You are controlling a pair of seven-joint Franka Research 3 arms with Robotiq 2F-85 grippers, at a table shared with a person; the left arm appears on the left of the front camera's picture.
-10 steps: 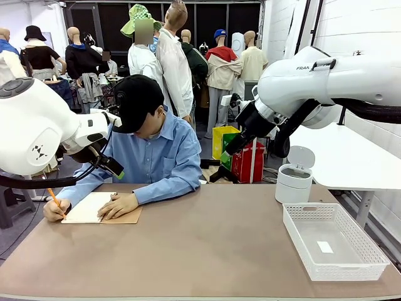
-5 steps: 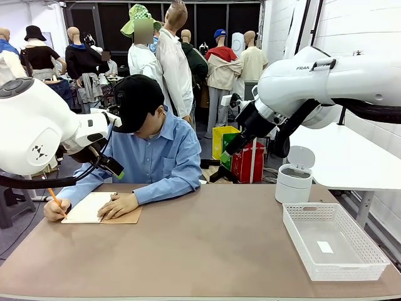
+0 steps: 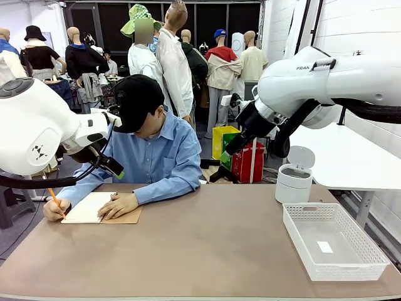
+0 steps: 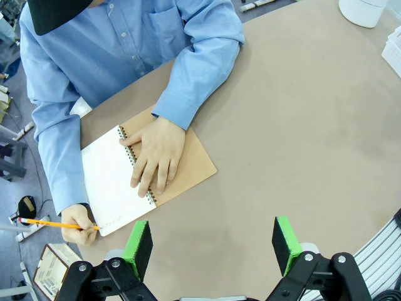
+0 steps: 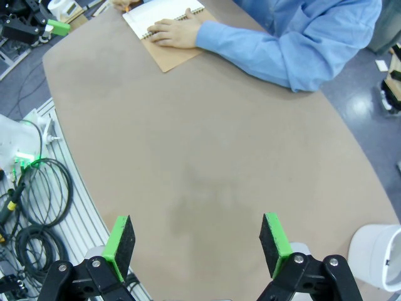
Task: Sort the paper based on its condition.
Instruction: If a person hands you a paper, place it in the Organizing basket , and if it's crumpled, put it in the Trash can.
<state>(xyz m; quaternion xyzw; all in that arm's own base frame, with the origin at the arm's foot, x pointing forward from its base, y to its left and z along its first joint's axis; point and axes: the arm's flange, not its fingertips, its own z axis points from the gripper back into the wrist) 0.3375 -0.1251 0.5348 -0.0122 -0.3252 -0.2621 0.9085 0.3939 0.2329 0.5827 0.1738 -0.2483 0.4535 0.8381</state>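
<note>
The paper as a loose sheet is out of view. A spiral notebook [image 3: 94,208] lies open on the table's far left, white page up, brown cover [image 4: 191,170] flat beside it. The person's one hand [image 4: 156,157] lies flat on it. Their other hand writes on the page with an orange pencil [image 4: 56,223]. My left gripper [image 4: 213,241] hangs open high above the table near the notebook, nothing between its green pads. My right gripper [image 5: 197,241] is also open and empty, raised over the table's right half, with the notebook [image 5: 164,15] far off.
A white mesh basket [image 3: 338,269] stands at the right with a small white tag [image 3: 324,246] inside. A white lidded bin [image 3: 294,179] stands behind it. The brown tabletop [image 3: 207,244] between notebook and basket is bare. Cables [image 5: 31,200] lie beyond the table edge.
</note>
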